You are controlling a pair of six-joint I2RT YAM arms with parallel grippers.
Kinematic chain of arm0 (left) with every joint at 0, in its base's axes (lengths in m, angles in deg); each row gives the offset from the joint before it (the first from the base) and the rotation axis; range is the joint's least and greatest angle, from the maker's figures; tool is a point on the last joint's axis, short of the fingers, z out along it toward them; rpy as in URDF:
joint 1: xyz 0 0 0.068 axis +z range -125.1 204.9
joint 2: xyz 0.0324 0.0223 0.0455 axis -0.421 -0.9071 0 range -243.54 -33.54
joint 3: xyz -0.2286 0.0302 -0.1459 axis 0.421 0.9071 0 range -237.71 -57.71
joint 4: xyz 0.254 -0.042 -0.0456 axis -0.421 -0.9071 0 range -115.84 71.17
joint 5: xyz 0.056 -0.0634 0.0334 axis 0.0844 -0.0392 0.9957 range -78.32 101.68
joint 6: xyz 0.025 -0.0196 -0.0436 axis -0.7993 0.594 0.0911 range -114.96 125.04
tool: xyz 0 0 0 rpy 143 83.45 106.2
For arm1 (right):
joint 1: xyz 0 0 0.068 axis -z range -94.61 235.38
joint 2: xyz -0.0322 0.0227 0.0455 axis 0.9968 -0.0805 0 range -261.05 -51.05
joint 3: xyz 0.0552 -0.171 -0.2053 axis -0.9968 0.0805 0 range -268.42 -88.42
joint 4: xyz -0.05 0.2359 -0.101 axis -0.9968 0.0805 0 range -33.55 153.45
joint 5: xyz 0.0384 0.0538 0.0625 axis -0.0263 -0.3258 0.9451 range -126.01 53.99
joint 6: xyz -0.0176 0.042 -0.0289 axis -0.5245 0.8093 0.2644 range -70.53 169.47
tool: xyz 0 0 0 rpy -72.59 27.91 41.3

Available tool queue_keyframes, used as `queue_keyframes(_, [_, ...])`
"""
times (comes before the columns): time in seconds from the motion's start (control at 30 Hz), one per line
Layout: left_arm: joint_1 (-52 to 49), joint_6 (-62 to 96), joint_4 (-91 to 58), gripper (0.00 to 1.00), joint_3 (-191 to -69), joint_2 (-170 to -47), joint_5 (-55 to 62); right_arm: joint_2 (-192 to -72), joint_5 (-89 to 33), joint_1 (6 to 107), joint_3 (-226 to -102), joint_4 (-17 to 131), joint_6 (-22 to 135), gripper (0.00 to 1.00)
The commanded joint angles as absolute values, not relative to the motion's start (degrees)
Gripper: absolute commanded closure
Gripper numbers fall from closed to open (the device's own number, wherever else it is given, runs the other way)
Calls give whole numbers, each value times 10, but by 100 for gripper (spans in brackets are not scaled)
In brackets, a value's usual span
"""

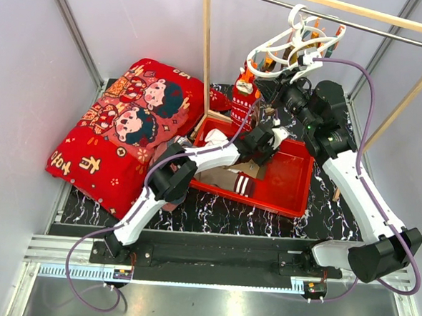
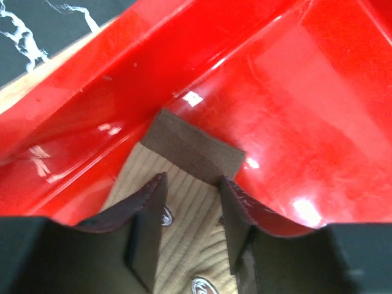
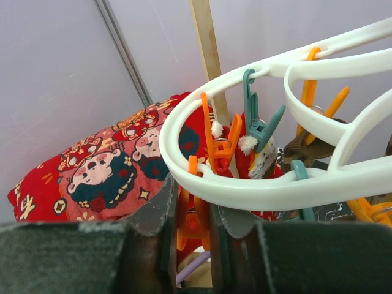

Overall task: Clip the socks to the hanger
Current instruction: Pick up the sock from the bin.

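No brand names, labels or numbers were legible in any view. The red cushion (image 1: 123,127), at roughly 10 o'clock in the top view, carried gold characters near its lower-left corner, too small to read.

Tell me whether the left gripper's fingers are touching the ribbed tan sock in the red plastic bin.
Cannot tell. In the left wrist view the left gripper straddles the ribbed tan sock in the red plastic bin, fingers overlapping its edges, but no contact or gap shows plainly.
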State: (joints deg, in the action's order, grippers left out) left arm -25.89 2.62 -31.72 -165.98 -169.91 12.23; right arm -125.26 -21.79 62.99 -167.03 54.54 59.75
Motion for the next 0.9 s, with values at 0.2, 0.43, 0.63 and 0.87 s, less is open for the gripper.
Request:
queue_keyframes(0.2, [-258,102,-367,96,-1599,-1668,38,-1249,-204,624,-1673,535,601,89])
queue_keyframes(0.43, [-258,122,-300,100,-1486,-1569,15,-1245,-203,624,-1672,535,603,89])
queue_keyframes(0.63, [-257,144,-165,100,-1388,-1445,23,-1237,-212,624,-1671,536,597,89])
queue_keyframes(0.87, [-249,174,-21,100,-1290,-1329,46,-1239,-214,624,-1678,537,598,89])
